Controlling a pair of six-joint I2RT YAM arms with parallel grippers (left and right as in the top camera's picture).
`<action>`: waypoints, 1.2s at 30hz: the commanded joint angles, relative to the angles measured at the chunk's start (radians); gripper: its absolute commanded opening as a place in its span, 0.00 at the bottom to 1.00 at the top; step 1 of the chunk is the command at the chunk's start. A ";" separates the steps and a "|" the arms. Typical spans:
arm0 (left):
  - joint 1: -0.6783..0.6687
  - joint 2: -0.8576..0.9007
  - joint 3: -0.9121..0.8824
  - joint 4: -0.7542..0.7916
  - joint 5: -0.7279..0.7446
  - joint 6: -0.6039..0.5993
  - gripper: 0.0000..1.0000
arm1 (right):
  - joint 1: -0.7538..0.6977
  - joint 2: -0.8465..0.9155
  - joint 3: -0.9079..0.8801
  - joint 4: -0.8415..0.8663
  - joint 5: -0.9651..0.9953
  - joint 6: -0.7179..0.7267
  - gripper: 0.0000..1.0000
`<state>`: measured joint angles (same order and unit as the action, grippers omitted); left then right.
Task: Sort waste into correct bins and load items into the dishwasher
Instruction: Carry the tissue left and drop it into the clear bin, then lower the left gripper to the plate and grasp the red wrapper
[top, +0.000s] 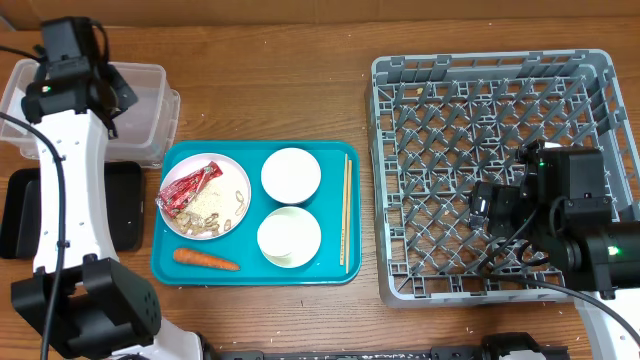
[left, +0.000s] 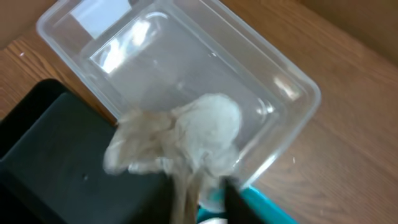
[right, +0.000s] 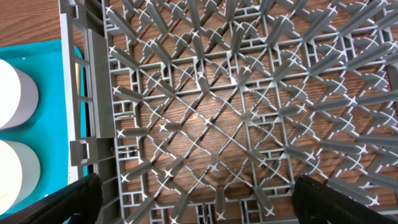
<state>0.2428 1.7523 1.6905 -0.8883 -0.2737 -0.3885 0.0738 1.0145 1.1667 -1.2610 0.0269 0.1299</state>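
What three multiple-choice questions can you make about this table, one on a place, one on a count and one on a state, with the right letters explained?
1. The dish rack is: A) loaded with plates B) without any dishes C) upside down.
2. White bowls on the teal tray: A) one B) two C) four.
3. The carrot lies: A) in the dish rack B) in a bowl C) on the teal tray.
Answers: 1 B, only bare grid shows in the overhead and right wrist views; 2 B, two stand beside the chopsticks; 3 C, it lies at the tray's edge, beside the plate.
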 joint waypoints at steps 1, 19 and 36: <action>0.006 0.040 0.015 0.029 -0.011 -0.001 0.73 | 0.005 -0.002 0.026 0.002 0.006 -0.002 1.00; -0.195 0.043 -0.041 -0.370 0.228 0.203 0.77 | 0.005 -0.002 0.026 0.002 0.006 -0.002 1.00; -0.263 0.200 -0.283 -0.049 0.078 0.323 0.81 | 0.005 -0.002 0.026 -0.006 0.006 -0.002 1.00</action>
<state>-0.0200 1.9011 1.4136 -0.9588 -0.1665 -0.0963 0.0734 1.0149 1.1667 -1.2720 0.0269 0.1299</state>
